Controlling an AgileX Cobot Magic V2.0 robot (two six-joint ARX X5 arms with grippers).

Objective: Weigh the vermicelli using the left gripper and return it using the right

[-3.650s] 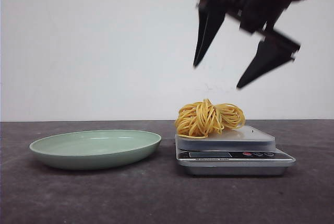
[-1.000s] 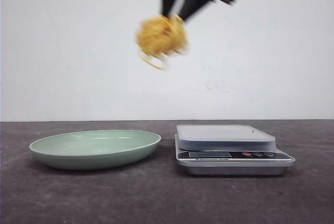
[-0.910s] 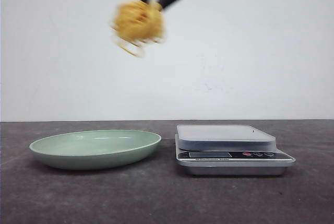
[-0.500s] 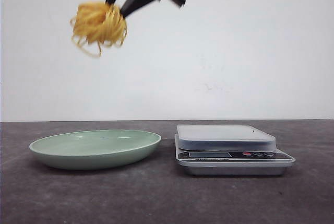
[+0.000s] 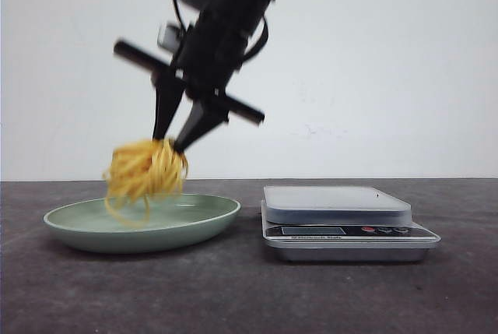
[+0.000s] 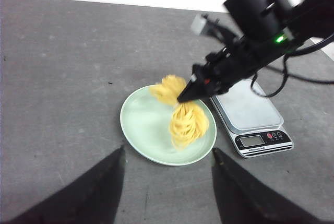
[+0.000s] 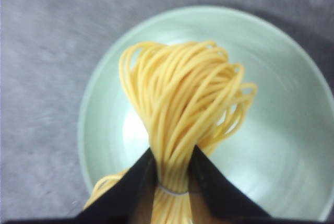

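Note:
The vermicelli [image 5: 145, 172], a round nest of yellow strands, hangs in my right gripper [image 5: 167, 144], just above the pale green plate [image 5: 202, 223]. The right gripper is shut on it; in the right wrist view the black fingertips [image 7: 136, 176] pinch the bundle [image 7: 182, 104] over the plate [image 7: 292, 145]. The left wrist view shows the nest [image 6: 188, 122] over the plate [image 6: 141, 125], with the right arm [image 6: 250, 51] reaching in. My left gripper [image 6: 167, 156] is open and empty, high above the table in front of the plate.
A silver kitchen scale [image 5: 342, 221] with a bare platform stands right of the plate; it also shows in the left wrist view [image 6: 253, 117]. The table is dark grey, with a white wall behind.
My right gripper lifted the vermicelli off the scale, carried it left, and has now lowered it to just above the plate. The scale platform is bare.

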